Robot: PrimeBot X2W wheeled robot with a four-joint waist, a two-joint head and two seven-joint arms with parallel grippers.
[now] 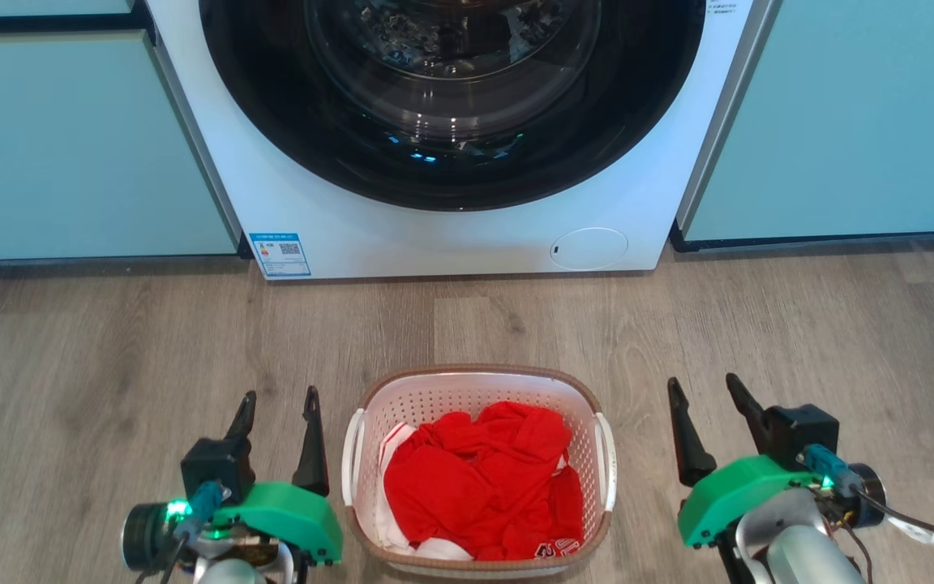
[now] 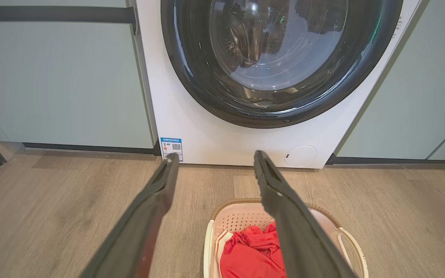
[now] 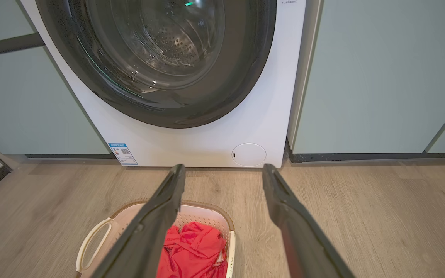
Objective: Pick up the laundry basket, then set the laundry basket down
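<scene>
Head view: my left gripper (image 1: 280,393) and right gripper (image 1: 702,380) stand open and empty, the laundry basket (image 1: 434,399) on the floor (image 1: 151,341) between them; I fear uneven grips at its two sides may tip it.

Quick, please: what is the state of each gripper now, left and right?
Left gripper: open, holding nothing, beside the laundry basket.
Right gripper: open, holding nothing, on the basket's other side.
</scene>
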